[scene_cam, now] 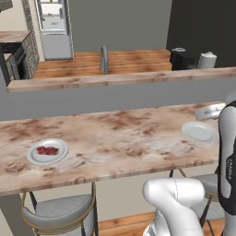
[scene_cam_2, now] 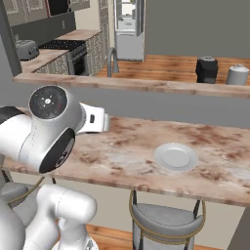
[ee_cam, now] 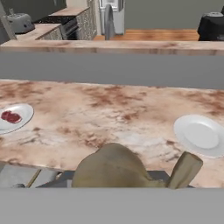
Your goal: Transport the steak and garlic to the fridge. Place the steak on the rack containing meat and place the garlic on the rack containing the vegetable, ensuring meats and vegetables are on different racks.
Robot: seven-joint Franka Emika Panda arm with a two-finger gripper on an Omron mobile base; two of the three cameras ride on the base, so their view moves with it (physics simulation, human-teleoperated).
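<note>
Hand [ee_cam: 131, 175] level over the near counter [scene_cam: 120, 138] edge, clamped on garlic [ee_cam: 113, 168], steak [scene_cam: 47, 150] plated far left

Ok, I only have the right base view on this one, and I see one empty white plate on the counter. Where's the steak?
Observer: The steak lies on a second white plate, further left along the same counter, in the left base view.
Operator: And the garlic? I can't find it either.
Observer: In the hand view the garlic sits close up at the bottom, off the counter and over its near edge, so it looks held.
</note>
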